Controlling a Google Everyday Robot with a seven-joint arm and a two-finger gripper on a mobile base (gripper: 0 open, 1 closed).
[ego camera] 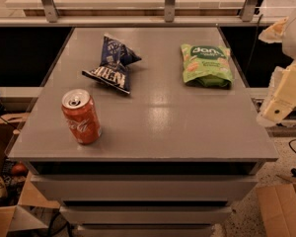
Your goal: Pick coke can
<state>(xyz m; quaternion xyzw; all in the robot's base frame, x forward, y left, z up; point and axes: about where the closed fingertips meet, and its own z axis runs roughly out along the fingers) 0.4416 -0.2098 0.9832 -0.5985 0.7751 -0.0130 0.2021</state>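
Observation:
The coke can stands upright on the grey table, near its front left corner. It is red-orange with white script and a silver top with a pull tab. My gripper shows as cream-coloured parts at the right edge of the camera view, beside the table's right side. It is far from the can and nothing is seen in it.
A blue snack bag lies behind the can at the back left. A green snack bag lies at the back right. Cardboard boxes sit on the floor at both lower corners. A rail with posts runs behind the table.

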